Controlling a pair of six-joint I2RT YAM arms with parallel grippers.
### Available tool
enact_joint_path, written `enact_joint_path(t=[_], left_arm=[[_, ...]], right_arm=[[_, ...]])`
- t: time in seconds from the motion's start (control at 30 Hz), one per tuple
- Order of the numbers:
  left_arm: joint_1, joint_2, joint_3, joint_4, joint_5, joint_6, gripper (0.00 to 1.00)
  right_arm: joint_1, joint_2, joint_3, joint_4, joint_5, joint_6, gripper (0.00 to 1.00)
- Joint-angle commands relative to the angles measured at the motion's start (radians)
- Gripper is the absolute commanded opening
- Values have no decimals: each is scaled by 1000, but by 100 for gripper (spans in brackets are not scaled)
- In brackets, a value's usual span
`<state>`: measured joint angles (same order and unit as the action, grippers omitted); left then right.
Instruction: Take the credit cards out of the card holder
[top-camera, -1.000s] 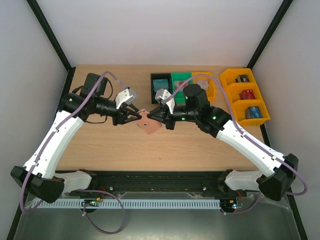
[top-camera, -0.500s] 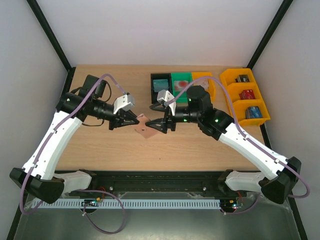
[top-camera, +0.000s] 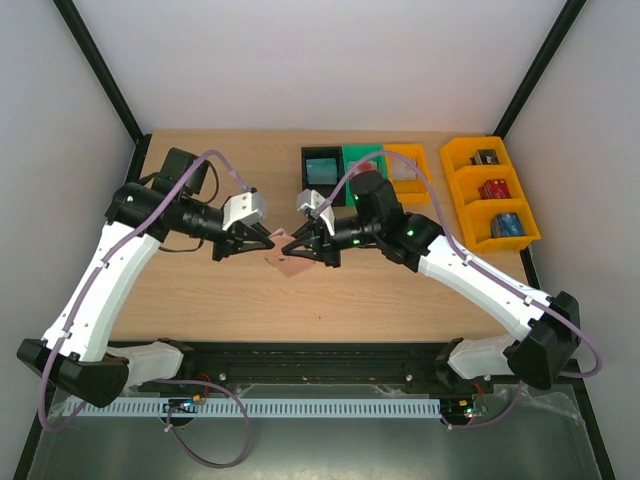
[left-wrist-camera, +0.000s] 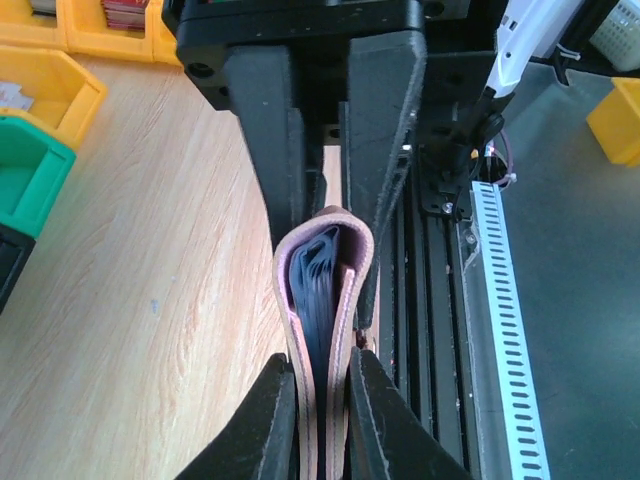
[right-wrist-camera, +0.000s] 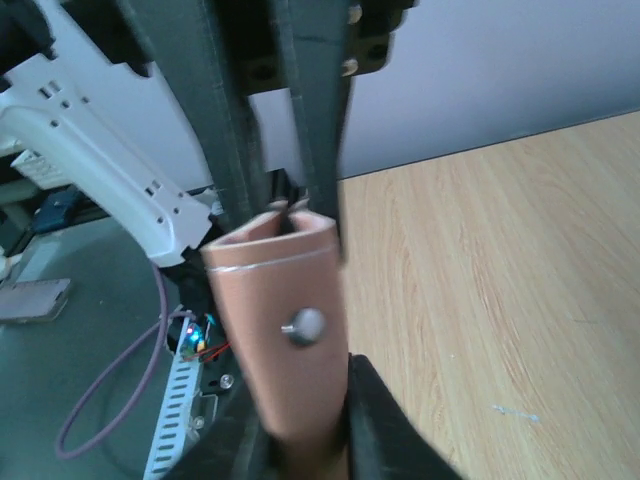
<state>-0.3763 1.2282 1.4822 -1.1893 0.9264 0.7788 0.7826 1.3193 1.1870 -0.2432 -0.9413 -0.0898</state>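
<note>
Card holder (top-camera: 288, 256) runs lengthwise left to right (fold rightward).

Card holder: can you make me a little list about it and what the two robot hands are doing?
Card holder: pinkish-tan, folded, held on edge above the table
Left gripper: shut on one end of it
Right gripper: fingers either side of the other end; squeeze unclear
Inside: blue-grey layers, hard to tell apart
</note>
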Motion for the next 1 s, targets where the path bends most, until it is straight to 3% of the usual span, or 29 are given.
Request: enact_joint_path(t=[0.0, 0.03, 0.07, 0.13, 0.17, 0.3, 0.4, 0.5, 0.73, 0.97], left_arm=[[-4, -12, 46, -21, 57, 27, 2], [-3, -14, 46, 2, 46, 6, 3], [-1, -17, 44, 41, 23, -38, 13], [8, -23, 43, 141, -68, -163, 48], [14, -26, 44, 194, -133, -257, 61], [41, -27, 65, 325, -429, -425, 81], [43, -27, 94, 344, -542, -444, 86], [43, -16, 102, 366, -543, -488, 84], [30, 32, 74, 436, -522, -599, 78], [-41, 88, 97, 466, -575, -606, 95]], right_arm=[[0, 20, 19, -10, -4, 15, 2], [0, 15, 13, 3, 12, 28, 2], [-1, 6, 6, 25, 41, 53, 2], [-1, -7, -12, 74, 117, 116, 2], [-2, -12, -18, 100, 164, 152, 2], [-3, -12, -13, 204, 433, 379, 2], [-1, -5, 4, 245, 696, 616, 2], [8, -14, -15, 348, 826, 817, 2], [73, 0, -24, 474, 980, 904, 2], [107, 47, 18, 467, 960, 894, 2]])
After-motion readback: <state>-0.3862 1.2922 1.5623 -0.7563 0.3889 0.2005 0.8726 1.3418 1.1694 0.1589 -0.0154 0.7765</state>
